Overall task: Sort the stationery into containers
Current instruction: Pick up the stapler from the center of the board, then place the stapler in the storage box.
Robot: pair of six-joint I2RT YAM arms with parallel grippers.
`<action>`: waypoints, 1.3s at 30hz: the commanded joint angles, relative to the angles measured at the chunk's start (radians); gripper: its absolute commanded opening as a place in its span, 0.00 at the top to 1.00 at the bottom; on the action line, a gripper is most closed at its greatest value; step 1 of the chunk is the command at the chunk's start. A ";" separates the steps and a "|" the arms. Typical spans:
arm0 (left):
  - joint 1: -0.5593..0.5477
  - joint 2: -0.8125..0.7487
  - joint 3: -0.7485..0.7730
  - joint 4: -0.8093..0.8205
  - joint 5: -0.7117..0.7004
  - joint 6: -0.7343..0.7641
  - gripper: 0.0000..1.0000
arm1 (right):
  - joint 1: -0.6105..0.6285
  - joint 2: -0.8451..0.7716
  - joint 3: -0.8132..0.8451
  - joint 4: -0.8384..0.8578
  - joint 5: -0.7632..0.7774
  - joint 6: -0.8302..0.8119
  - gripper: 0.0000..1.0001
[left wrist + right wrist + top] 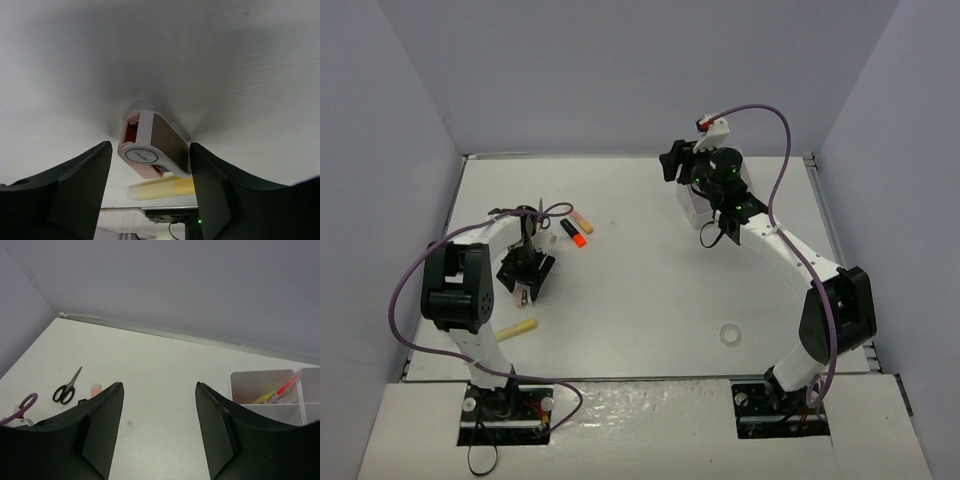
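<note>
My left gripper [525, 272] hangs low over the table's left side. In the left wrist view its jaws [150, 146] stand open on either side of a small pink-and-white dispenser [152, 147] with a brown side. The right finger is close against the dispenser and a gap shows on the left. A yellow highlighter [162, 187] lies just in front of it [517, 329]. An orange-black highlighter [573, 236] and a peach highlighter [583, 220] lie further back. My right gripper [158, 385] is open and empty, raised beside the white organiser box [235, 387], which holds a pink pen [285, 387]. Black scissors [67, 387] lie at the far left.
A white tape ring [728, 333] lies on the table near the right arm's base. Purple cables [415, 270] loop around both arms. Grey walls close the table in at the back and on both sides.
</note>
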 commanded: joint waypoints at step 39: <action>0.000 -0.847 0.093 0.227 0.558 0.313 1.00 | 0.246 0.072 0.397 -0.166 -0.417 0.362 0.45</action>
